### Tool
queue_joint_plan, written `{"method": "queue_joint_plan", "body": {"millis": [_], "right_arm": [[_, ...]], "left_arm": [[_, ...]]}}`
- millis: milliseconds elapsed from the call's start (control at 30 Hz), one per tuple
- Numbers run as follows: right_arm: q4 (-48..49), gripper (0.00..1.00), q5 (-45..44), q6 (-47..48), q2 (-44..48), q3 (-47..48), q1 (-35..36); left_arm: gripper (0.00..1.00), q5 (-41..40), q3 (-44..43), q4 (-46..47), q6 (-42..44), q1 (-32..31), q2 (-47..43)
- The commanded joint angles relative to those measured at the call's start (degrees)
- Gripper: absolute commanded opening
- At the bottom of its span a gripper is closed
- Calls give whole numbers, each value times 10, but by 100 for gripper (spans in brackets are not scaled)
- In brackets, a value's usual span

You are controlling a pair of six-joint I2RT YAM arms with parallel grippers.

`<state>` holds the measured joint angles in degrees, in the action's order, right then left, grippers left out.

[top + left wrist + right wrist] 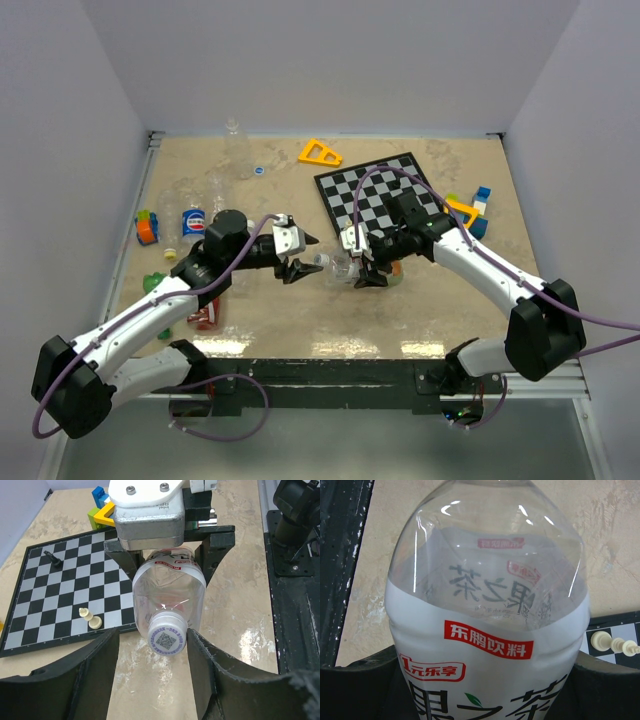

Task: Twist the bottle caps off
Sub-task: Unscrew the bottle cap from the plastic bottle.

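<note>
Centring the white cap (168, 637) between the open left jaws, which flank it without pinching, should come before any twist. The right jaws clamp the labelled bottle (169, 595) tilted, cap end up, above the bench (240, 605); turn about its axis.
</note>
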<state>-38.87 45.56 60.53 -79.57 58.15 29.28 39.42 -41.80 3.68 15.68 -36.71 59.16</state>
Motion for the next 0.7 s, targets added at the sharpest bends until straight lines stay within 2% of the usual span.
{"method": "queue_joint_plan", "body": {"millis": [0,133,367,433,467,500,567,667], "right_arm": [[-2,9,8,8,5,6,1],[-1,9,8,8,5,6,1],[-1,9,8,7,5,6,1],[-1,9,8,7,5,6,1],[-1,9,8,7,6,6,1],[-1,9,8,7,6,6,1],[-1,9,7,8,6,5,1],[1,9,4,6,6,5,1]], "left_arm": [[56,14,-26,19,13,2,1],[40,31,-27,17,14,2,5],[36,58,-41,-1,7,2,30],[28,63,-44,2,-6,1,37],[18,64,-47,4,-20,1,42],[0,59,-50,6,-39,2,46],[0,28,-66,4,-120,2,58],[0,-42,-93,-35,-302,2,74]]}}
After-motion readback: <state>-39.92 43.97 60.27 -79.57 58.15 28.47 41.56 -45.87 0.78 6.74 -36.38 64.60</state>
